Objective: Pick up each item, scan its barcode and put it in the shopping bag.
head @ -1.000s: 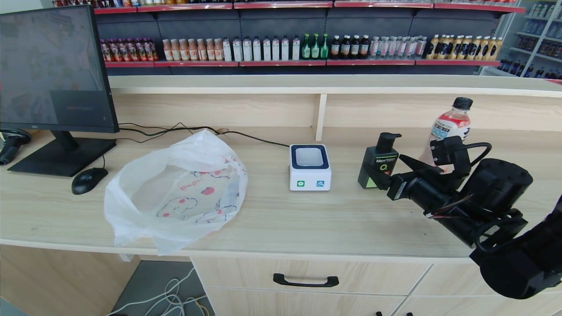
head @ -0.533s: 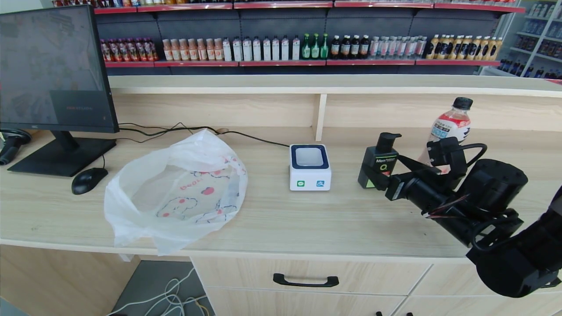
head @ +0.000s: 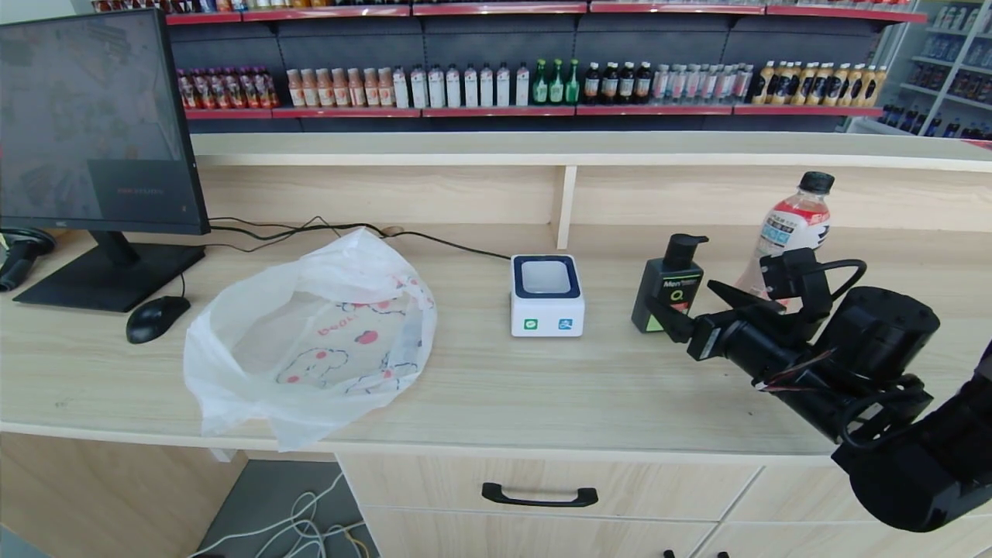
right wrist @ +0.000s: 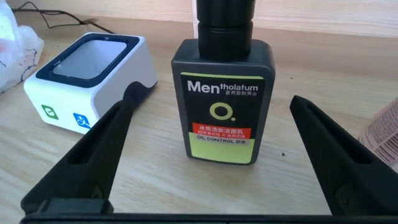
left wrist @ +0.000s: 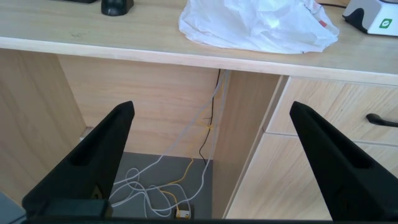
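Observation:
A dark pump bottle (head: 666, 291) with a green label stands upright on the wooden counter (head: 496, 380), right of the white scanner (head: 546, 294). My right gripper (head: 683, 296) is open at the bottle's level. In the right wrist view the bottle (right wrist: 222, 106) stands just ahead, between the lines of the two fingers, and I cannot tell whether they touch it. Behind my right arm stands a clear drink bottle (head: 792, 221) with a black cap. The white shopping bag (head: 318, 333) lies open at the left. My left gripper (left wrist: 211, 115) hangs open below the counter's front edge.
A monitor (head: 93, 116) and mouse (head: 157, 318) occupy the counter's far left, with cables (head: 325, 229) running behind the bag. A raised ledge (head: 589, 151) backs the counter. A drawer handle (head: 540, 494) sits under the front edge. Drink shelves (head: 504, 85) fill the background.
My right arm edged slightly left toward the pump bottle, then back right by a small amount. Its fingers stayed open and nothing else moved.

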